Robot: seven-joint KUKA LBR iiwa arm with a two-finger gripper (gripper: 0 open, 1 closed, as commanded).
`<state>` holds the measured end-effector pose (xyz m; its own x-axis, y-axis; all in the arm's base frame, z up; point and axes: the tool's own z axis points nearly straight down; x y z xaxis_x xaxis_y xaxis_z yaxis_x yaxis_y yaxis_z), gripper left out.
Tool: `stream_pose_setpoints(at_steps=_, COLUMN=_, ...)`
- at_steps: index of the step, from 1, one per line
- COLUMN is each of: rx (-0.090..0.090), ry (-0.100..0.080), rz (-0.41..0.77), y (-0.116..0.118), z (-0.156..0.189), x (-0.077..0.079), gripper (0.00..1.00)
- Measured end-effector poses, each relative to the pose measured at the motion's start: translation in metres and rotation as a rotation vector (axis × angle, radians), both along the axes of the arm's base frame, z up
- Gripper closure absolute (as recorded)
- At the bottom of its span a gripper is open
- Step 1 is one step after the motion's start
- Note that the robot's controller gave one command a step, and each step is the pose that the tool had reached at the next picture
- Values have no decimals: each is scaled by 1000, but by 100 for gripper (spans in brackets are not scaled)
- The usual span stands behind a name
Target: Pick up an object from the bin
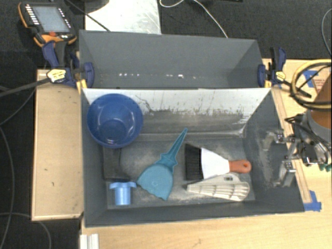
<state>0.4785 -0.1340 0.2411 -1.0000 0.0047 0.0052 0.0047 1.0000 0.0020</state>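
Over the right wall of the bin (171,61) hangs the gripper (280,157), fingers spread with nothing between them. Nearest lies the orange-handled brush (212,165), on the floor right of centre.

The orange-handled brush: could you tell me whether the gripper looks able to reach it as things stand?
Probably yes. The gripper hangs by the bin's right wall; the brush points its orange handle that way, with bare floor between. The white ribbed piece beside it might crowd a grasp.
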Motion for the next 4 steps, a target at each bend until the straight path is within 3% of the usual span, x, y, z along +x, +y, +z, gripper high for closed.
stream_pose_setpoints(at_steps=1, rx=-3, ry=-9, rz=7, y=1, z=4, x=2, gripper=0)
stream_pose_setpoints(at_steps=2, rx=0, ry=-7, rz=281, y=56, z=-65, x=8, gripper=0)
stream_pose_setpoints(at_steps=3, rx=-2, ry=-9, rz=434, y=44, z=-121, x=24, gripper=100)
stream_pose_setpoints(at_steps=4, rx=-2, ry=-9, rz=437, y=44, z=-121, x=24, gripper=100)
